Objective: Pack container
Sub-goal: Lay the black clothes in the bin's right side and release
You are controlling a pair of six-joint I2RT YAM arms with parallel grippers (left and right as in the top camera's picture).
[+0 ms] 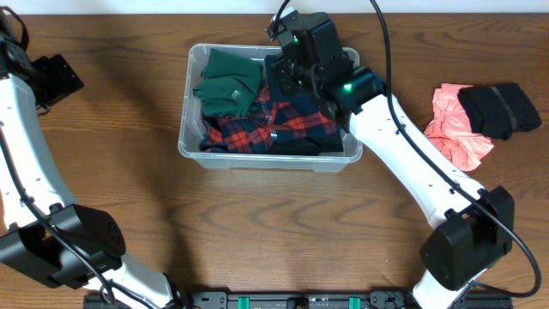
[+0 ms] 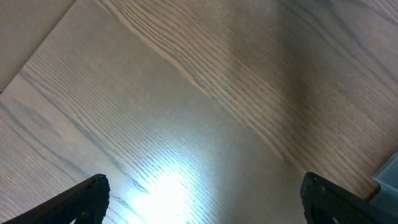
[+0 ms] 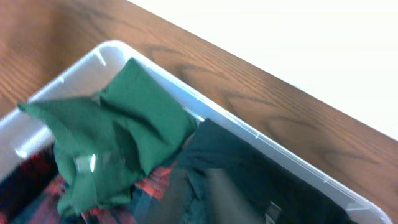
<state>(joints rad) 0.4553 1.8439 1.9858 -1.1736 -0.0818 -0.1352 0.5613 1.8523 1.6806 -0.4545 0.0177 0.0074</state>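
Observation:
The clear plastic container (image 1: 266, 159) stands at the middle back of the table. It holds a green garment (image 1: 227, 84), a red plaid garment (image 1: 274, 120) and a dark navy garment (image 1: 302, 144). My right gripper (image 1: 290, 75) is well above the container's back right part. In the blurred right wrist view its fingers (image 3: 196, 202) sit close together with the dark garment (image 3: 249, 168) between them, beside the green garment (image 3: 130, 124) and above the rim (image 3: 280, 148). My left gripper (image 1: 60, 77) is open and empty over bare wood (image 2: 202, 199) at the far left.
A pink cloth (image 1: 450, 129) and a black cloth (image 1: 502, 107) lie on the table to the right of the container. A corner of the container (image 2: 388, 180) shows at the right edge of the left wrist view. The table's back edge runs just behind the container.

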